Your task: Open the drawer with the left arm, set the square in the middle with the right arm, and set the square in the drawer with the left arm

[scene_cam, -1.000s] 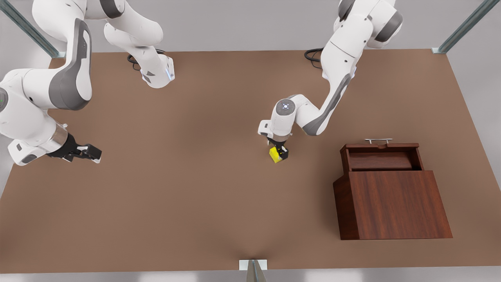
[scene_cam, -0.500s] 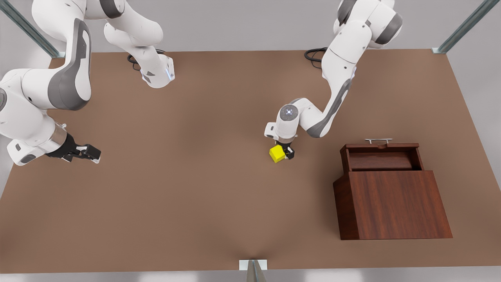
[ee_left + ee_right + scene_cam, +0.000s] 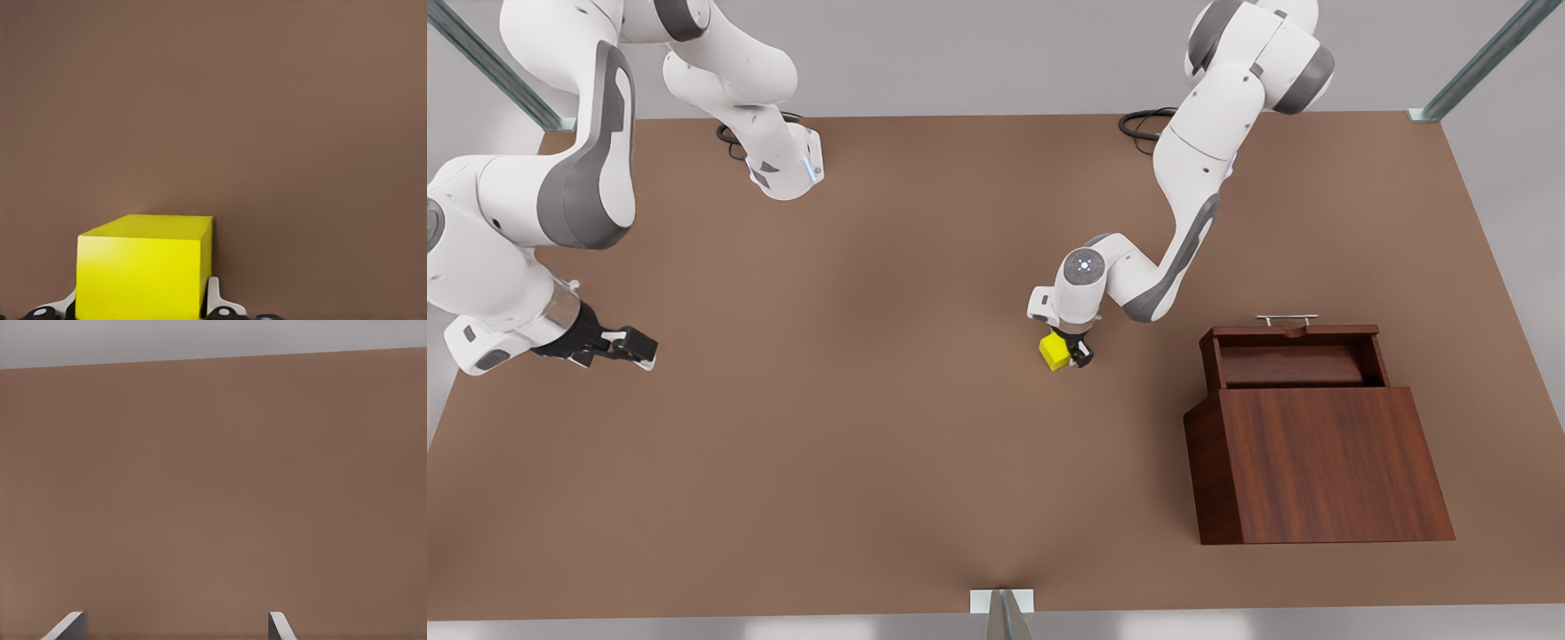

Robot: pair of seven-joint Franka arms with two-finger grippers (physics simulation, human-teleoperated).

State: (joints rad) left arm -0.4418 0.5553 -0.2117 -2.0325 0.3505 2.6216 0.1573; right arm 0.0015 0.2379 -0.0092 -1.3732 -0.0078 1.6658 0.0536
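Nearest the camera in the front view stands the cabinet, on the front view's right, with its drawer pulled open toward the far side and the silver handle at its far edge. Beyond it, near the table's centre, the left gripper points straight down with its fingers clamped on the cube. In the left wrist view the cube sits between the finger pads, which touch both its sides, with bare tabletop beyond. Whether the cube rests on the table or is just off it cannot be told. On the front view's left, the right gripper waits above the table, its fingers spread apart over bare wood.
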